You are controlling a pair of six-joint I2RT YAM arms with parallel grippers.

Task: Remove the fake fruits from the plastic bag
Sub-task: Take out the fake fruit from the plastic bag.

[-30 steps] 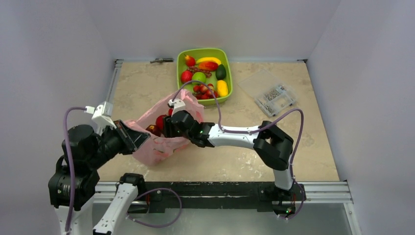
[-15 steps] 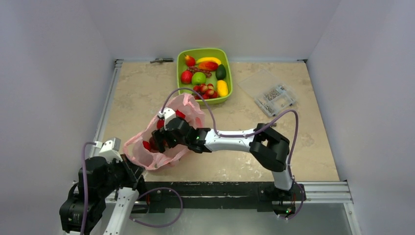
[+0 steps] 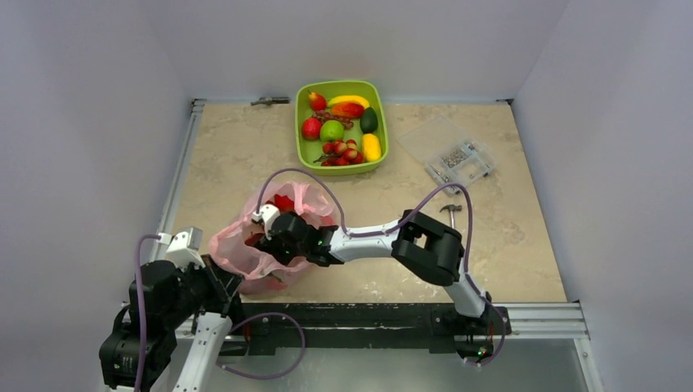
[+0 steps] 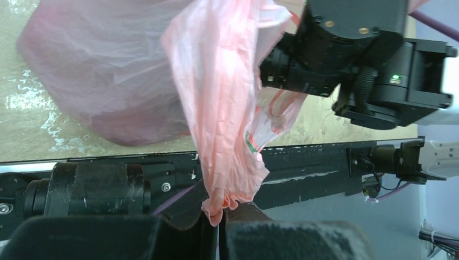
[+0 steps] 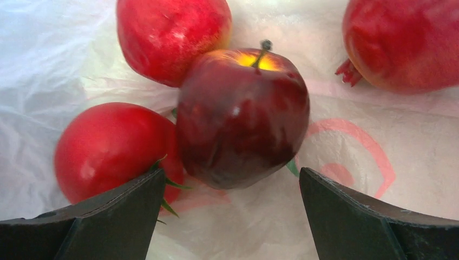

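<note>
The right tool [image 5: 230,181] is inside the plastic bag [image 3: 233,253], fingers apart. A dark red apple [image 5: 243,116] lies just ahead between them, not gripped, with other red fruits [image 5: 111,149] beside it. The left tool [image 4: 215,225] is clamped on the bag's edge. The bag rests on the table [image 3: 490,229].

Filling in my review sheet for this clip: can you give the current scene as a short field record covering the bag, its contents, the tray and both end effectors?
bag: pink plastic bag on the table, near-left side
left end effector: shut on the bag's edge
right end effector: open, inside the bag, fingers either side of a dark red apple, not closed on it
other contents: three red fruits around the apple
tray: green tray at the far edge, holding assorted fruit
</note>
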